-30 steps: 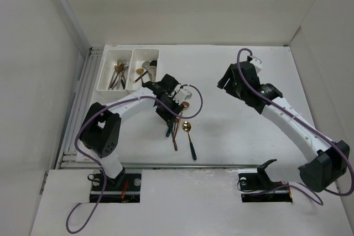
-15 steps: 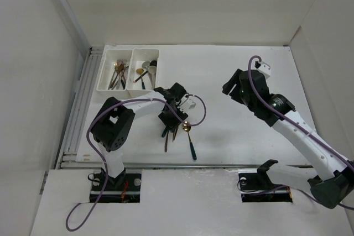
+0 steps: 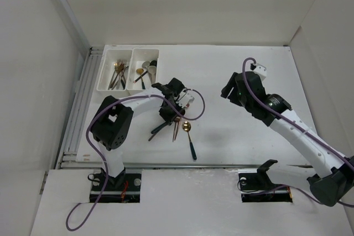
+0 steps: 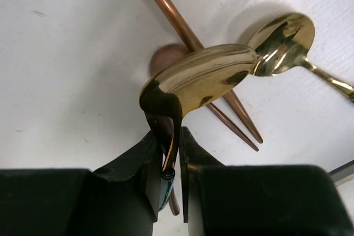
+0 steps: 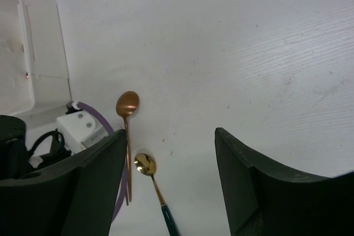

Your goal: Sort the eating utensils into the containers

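My left gripper is shut on a gold spoon with a dark teal handle. It holds the spoon by the neck, just above the table, with the handle sticking out to the lower left. Beside it lie three copper utensils and a second gold spoon with a teal handle; that spoon's bowl also shows in the left wrist view. Two white bins at the back left hold several utensils. My right gripper is open and empty, hovering at mid-right. Its wrist view shows a copper spoon and the gold spoon.
White walls enclose the table on three sides. A slotted rail runs along the left edge. The left arm's purple cable loops over the utensils. A bin corner shows at the left of the right wrist view.
My left gripper has closed on the teal-handled spoon, and its handle has swung out to the lower left. My right arm has shifted slightly.
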{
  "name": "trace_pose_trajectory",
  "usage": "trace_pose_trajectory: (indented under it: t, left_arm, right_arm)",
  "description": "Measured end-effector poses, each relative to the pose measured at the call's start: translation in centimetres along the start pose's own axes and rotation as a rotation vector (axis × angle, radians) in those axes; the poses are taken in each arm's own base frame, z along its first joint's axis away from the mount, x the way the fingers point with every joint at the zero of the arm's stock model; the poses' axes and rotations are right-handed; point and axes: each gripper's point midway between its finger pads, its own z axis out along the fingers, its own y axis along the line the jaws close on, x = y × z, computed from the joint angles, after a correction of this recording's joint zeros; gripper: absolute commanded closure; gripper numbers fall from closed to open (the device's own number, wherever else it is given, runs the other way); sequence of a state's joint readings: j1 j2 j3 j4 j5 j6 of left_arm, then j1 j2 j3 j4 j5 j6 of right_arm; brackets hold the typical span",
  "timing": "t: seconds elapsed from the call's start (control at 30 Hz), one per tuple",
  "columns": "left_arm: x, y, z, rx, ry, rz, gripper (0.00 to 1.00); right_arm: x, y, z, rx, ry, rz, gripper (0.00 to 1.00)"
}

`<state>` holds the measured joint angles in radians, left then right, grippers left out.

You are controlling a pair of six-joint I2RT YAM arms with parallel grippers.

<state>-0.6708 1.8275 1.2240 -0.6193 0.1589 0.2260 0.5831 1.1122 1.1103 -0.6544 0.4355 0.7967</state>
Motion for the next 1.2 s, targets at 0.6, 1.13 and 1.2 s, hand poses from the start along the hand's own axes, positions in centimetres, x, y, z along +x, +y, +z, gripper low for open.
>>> trace_pose_trajectory:
  t: [0.6, 1.13, 1.2]
  left_arm:
    - [-1.4, 1.2, 0.3, 0.030, -0.024, -0.035, 0.81]
    - [2.8, 3.0, -1.6, 0.022, 0.022, 0.032, 0.64]
    - [3.4, 3.0, -1.3, 0.021, 0.035, 0.037, 0.64]
  right_arm:
    - [1.4, -0.2, 2.1, 0.043, 0.050, -0.079, 0.30]
    - [1.2, -0.1, 2.1, 0.043, 0.045, -0.098, 0.30]
    - [1.3, -0.2, 2.2, 0.046, 0.047, -0.102, 0.30]
